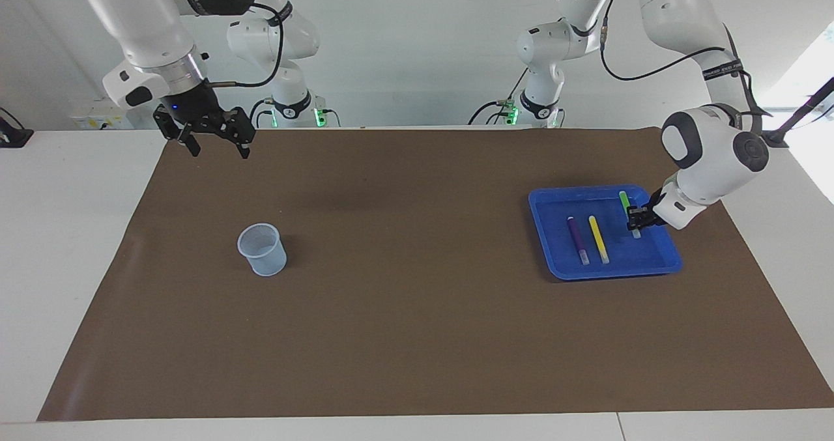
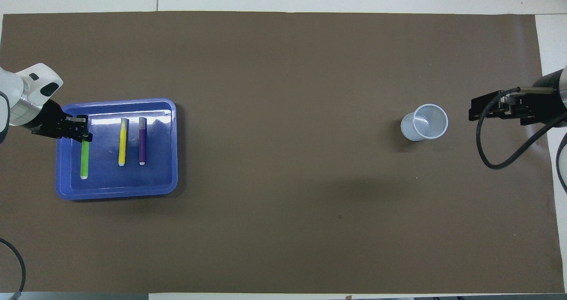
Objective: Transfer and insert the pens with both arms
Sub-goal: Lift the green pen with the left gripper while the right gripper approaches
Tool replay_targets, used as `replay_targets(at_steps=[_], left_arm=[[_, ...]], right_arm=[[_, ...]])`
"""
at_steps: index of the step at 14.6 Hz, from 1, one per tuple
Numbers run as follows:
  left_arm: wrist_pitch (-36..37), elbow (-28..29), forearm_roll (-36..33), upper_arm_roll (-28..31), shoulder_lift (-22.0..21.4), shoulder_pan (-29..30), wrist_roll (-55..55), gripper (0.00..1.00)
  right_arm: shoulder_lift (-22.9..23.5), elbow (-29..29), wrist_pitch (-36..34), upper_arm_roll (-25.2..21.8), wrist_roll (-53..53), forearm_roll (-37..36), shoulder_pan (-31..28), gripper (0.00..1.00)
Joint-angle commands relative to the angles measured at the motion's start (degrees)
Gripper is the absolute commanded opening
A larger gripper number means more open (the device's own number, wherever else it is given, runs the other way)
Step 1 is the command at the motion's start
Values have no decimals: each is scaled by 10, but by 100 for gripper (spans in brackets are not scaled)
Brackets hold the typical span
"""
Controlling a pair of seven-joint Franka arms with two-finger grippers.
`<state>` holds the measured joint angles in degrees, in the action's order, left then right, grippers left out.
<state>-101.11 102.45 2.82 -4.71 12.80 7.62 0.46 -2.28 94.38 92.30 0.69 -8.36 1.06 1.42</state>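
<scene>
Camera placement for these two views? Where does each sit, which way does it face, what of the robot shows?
Facing view: high across the table, looking at the robots; both bases and parts of both arms show, the left pincer shut on the green pen over the blue tray, the right pincer open, waiting in the air.
Overhead view: high above the robots' end, looking forward and steeply down; only wrists and pincers show.
Shared: tray, yellow pen, purple pen, cup, half a turn apart.
</scene>
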Motion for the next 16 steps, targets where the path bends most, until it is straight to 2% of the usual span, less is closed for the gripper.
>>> replay_targets(at_steps=[1, 5, 8, 11, 14, 16], left_arm=[[84, -69, 43, 2, 4, -43, -126, 0], [140, -114, 151, -25, -3, -45, -329, 0], [140, -109, 250, -43, -24, -46, -487, 0], [128, -105, 312, -85, -28, -46, -641, 0], [80, -69, 391, -101, -48, -52, -770, 0], [43, -24, 459, -103, -69, -65, -802, 0]], right_arm=[[-6, 5, -5, 5, 10, 6, -3, 100], [-7, 6, 1, 9, 9, 21, 3, 100], [-7, 7, 6, 21, 6, 89, 3, 100], [-7, 17, 56, 47, -48, 129, 7, 100], [-12, 32, 97, 54, -80, 227, 22, 100], [-12, 32, 125, 54, -100, 262, 49, 100]])
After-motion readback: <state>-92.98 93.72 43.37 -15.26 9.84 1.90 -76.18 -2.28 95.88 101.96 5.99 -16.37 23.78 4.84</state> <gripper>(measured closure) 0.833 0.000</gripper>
